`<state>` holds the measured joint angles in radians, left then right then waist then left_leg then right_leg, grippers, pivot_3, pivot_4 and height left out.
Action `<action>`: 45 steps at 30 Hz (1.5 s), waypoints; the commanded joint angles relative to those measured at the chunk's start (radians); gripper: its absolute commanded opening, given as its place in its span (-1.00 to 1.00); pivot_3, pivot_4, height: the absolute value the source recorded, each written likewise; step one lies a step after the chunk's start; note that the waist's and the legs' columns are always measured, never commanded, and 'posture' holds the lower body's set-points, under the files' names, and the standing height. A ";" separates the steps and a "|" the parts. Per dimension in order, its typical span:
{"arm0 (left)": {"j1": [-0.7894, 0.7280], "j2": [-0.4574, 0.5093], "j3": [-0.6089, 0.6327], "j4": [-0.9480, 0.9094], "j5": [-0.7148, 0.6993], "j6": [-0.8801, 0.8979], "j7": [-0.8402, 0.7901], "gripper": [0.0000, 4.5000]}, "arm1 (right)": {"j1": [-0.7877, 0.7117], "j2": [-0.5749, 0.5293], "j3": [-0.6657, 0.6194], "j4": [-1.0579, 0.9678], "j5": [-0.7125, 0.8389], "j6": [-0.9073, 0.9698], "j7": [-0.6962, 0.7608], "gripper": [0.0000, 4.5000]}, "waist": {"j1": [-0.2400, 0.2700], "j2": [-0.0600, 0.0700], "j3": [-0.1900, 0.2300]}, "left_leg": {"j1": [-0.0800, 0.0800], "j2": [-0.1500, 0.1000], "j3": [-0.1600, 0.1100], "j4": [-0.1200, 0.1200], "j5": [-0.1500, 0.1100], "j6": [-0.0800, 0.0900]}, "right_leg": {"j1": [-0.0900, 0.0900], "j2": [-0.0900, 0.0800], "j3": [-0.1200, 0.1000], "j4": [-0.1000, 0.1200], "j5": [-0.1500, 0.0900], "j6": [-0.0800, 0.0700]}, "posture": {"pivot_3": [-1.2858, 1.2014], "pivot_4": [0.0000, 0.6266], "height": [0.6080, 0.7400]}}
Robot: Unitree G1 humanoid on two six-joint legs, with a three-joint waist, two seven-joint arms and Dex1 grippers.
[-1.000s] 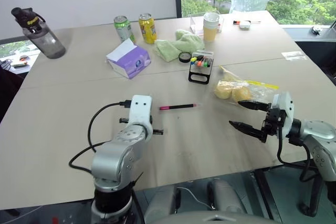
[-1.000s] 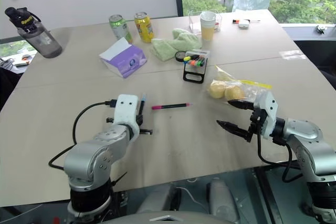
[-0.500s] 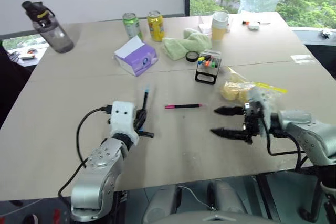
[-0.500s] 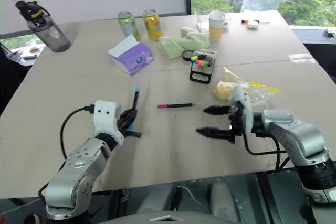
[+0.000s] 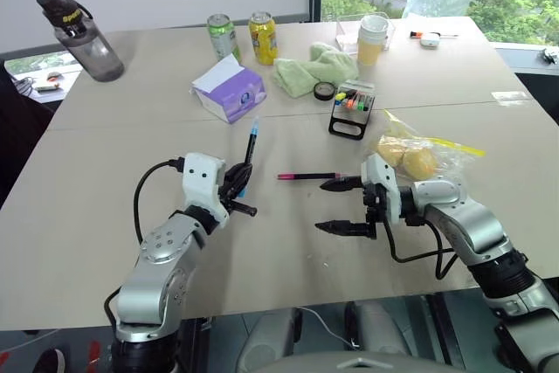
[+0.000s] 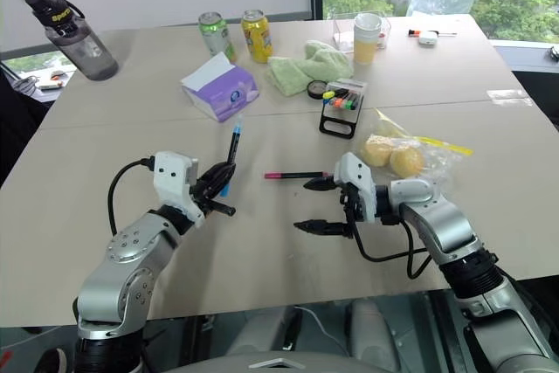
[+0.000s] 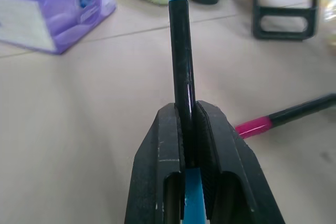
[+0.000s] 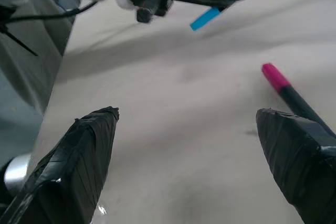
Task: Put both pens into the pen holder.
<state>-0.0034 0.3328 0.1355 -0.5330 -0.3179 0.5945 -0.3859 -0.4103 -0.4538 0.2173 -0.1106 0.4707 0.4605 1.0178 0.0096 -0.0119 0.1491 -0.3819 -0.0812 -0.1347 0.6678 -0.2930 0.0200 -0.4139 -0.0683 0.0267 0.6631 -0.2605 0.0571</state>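
Holding blue-capped pen [image 5: 250,149] pinched tight in left gripper [image 5: 238,191], raised off the table [image 5: 105,172].
Right gripper [image 5: 336,207] spread wide, holding nothing, fingertips beside the pink-ended pen [image 5: 307,176], which lies flat on the table between both arms. Pen holder [image 5: 353,112] stands farther back beside a plastic bag of yellow items [image 5: 409,156], markers showing in it. Tissue box [image 5: 229,93] sits left of the holder.

My left gripper [image 5: 238,191] now holds the blue pen [image 5: 249,153] raised off the table, while my open right gripper [image 5: 339,205] is beside the pink pen [image 5: 306,176].
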 commanded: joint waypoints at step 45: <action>-0.169 0.154 -0.017 -0.105 -0.279 0.060 -0.147 0.84 | -0.367 0.024 0.028 0.154 -0.347 -0.572 -0.216 -0.96 | -0.033 0.002 0.001 | 0.000 -0.001 0.000 -0.001 0.001 -0.001 | -0.001 0.000 -0.002 0.001 0.000 0.000 | 0.03 -0.52 1.00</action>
<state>-0.1632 0.4777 0.0906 -0.5886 -0.5757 0.6540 -0.5376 -0.7538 -0.4253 0.2498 0.0222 0.1643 -0.0035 0.7895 -0.0232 -0.0094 0.1502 -0.3818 -0.0817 -0.1352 0.6672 -0.2922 0.0192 -0.4144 -0.0679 0.0246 0.6639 -0.2605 0.0574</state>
